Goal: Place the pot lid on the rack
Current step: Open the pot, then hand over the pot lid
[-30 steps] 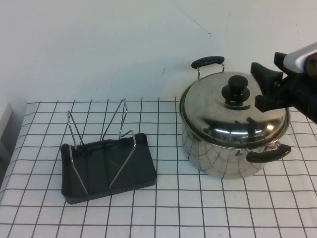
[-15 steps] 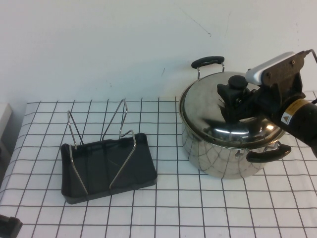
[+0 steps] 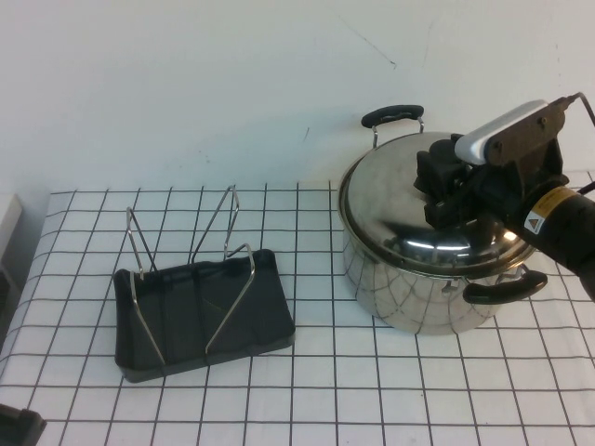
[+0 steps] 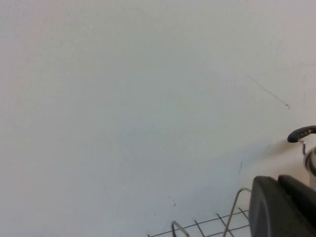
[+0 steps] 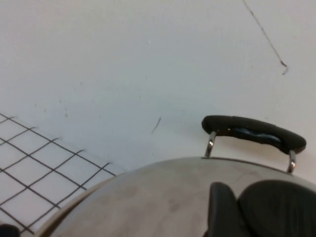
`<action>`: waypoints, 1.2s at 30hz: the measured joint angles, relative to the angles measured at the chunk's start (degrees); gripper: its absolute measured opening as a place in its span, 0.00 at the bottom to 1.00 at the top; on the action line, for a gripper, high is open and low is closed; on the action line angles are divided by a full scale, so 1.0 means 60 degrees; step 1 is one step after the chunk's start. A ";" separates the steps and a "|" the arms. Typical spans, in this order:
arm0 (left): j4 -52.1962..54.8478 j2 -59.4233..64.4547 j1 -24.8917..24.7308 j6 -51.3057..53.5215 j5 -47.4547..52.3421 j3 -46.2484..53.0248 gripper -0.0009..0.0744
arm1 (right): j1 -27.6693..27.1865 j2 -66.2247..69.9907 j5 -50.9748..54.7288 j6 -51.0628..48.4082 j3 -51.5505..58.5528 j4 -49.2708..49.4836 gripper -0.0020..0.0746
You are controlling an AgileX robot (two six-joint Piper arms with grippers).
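The pot lid (image 3: 400,200) is a shiny steel dome that sits on the steel pot (image 3: 409,288) at the right of the table. My right gripper (image 3: 444,192) is over the lid's centre. Its fingers (image 3: 435,172) are closed on the black knob, which they hide in the high view. In the right wrist view one finger (image 5: 221,210) presses against the knob (image 5: 279,210) on the lid (image 5: 148,197). The black rack (image 3: 200,311) with wire uprights stands at the left. My left gripper (image 3: 14,426) is shut and empty at the near left corner; it also shows in the left wrist view (image 4: 278,180).
The pot has a black handle at the back (image 3: 391,114) and one at the front (image 3: 504,286). The checked cloth (image 3: 307,390) covers the table up to the white wall. The rack's wires (image 4: 236,210) and the pot's back handle (image 4: 302,133) show in the left wrist view.
My right gripper has moved left over the lid and come down around the knob. My left gripper has come into view at the near left corner.
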 joint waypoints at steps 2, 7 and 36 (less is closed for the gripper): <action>0.0179 0.0000 -0.0064 -0.0331 0.0000 0.0000 0.01 | 0.0000 0.0020 -0.0321 -0.0085 0.0000 0.0000 0.48; 0.0829 0.0000 -0.0574 -0.0880 -0.0249 0.0000 0.01 | 0.0000 -0.0078 -0.2226 -0.0151 0.0000 0.0457 0.48; -0.0407 0.0000 -0.0795 -1.1851 -0.3834 0.0000 0.78 | 0.4044 -0.2922 -0.2649 0.3084 0.0000 -0.2932 0.48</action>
